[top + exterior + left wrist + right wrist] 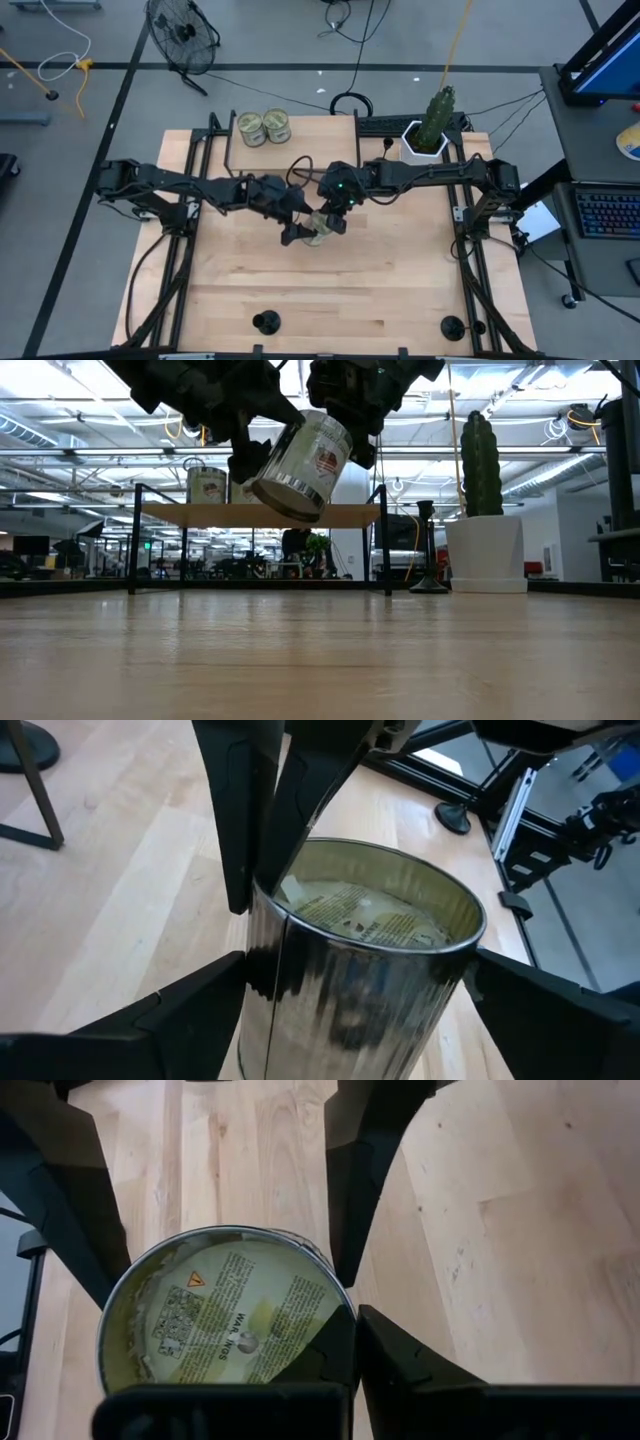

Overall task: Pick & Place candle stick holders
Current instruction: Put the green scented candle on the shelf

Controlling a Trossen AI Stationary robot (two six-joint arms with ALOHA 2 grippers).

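Observation:
A shiny tin can (pixel 320 228) hangs tilted above the middle of the table, with both grippers on it. My left gripper (pixel 360 1000) comes from the table's left and has the can's body between its fingers. My right gripper (pixel 350 1350) comes from the right and is shut on the can's rim. Two black candle stick holders (pixel 265 322) (pixel 452 327) stand on their round bases near the table's front edge. In the low view another holder (pixel 427 550) stands beside the white pot at the back. My left gripper spans the can's body, one finger (pixel 200 1010) against each of two opposite side walls (pixel 262 982), below the rim. It slants down from the table's left. The can is clear of the table and tilted. My right gripper pinches the can's rim (pixel 265 885), one finger (pixel 310 790) inside the hollow end and one outside. The fingers slant down from the table's right. The can hangs tilted, lifted clear of the table.
Two more tin cans (pixel 263 127) stand on a low rack (pixel 260 515) at the table's back. A cactus in a white pot (pixel 430 130) stands at the back right. Bare wood lies under the held can and toward the front edge.

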